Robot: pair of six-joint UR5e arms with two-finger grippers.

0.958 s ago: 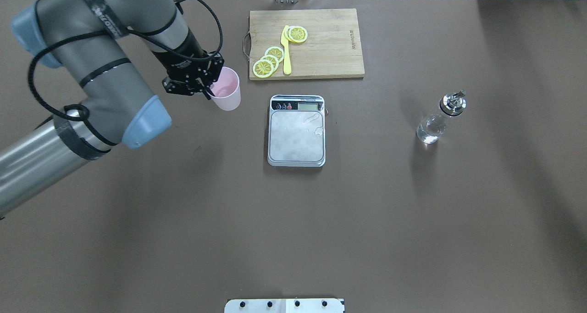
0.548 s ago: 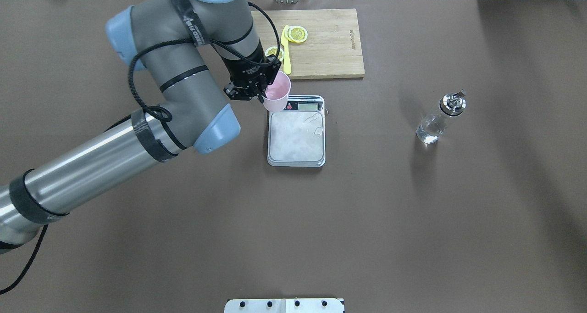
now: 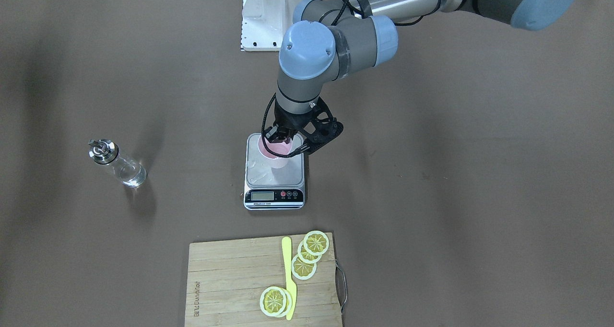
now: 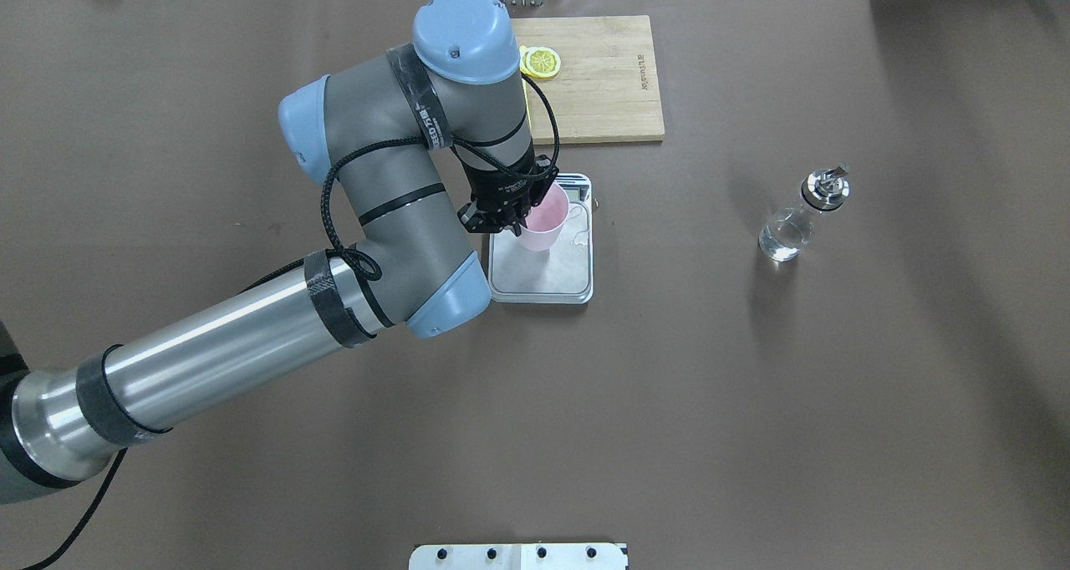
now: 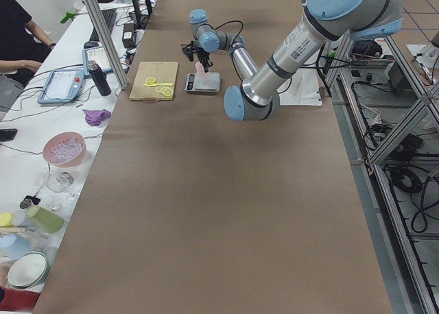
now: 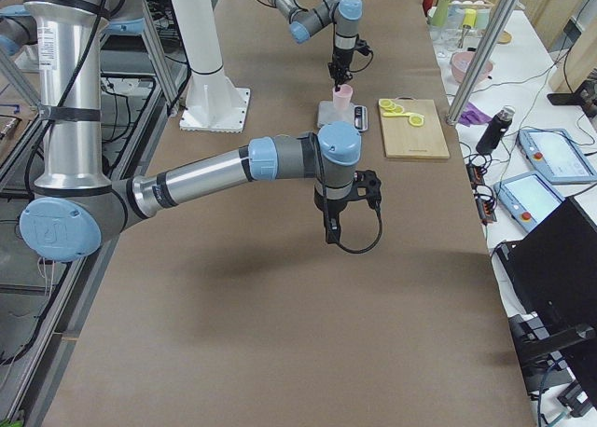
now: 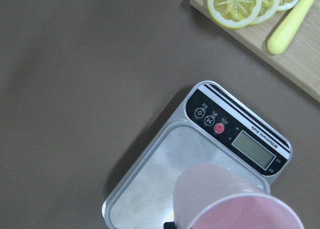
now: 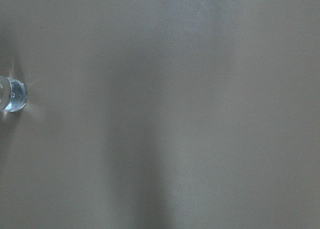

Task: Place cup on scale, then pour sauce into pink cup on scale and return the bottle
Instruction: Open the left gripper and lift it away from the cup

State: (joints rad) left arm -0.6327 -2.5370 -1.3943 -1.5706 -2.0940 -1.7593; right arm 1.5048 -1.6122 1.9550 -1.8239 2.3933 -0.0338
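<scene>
The left hand (image 4: 512, 216) is pinching the one pink cup (image 4: 547, 219) by its rim, leaving the base free to land, and hanging it over the single scale (image 4: 552, 273) mid-bench; contact I cannot tell. On the far side, one cutting board (image 3: 230, 279) is carrying five lemon slices (image 3: 303, 267) and one knife (image 3: 288, 274). Right, one bottle (image 4: 794, 223) is waiting, well apart. The right hand (image 6: 333, 233) is hovering above the bench, opening impossible to tell.

The cup (image 4: 545, 216) is seen in plain pale pink. A silver platform and a black panel, marked with white stripes and one red button, are shown on the scale (image 3: 276, 196). The bottle (image 4: 786, 234) is clear, capped in silver. Yellow slices (image 3: 316, 242), white-rimmed, and a yellow knife (image 3: 288, 269) are set against a pale, grained board (image 3: 225, 279) — the table (image 4: 752, 428) is covered in brown.
</scene>
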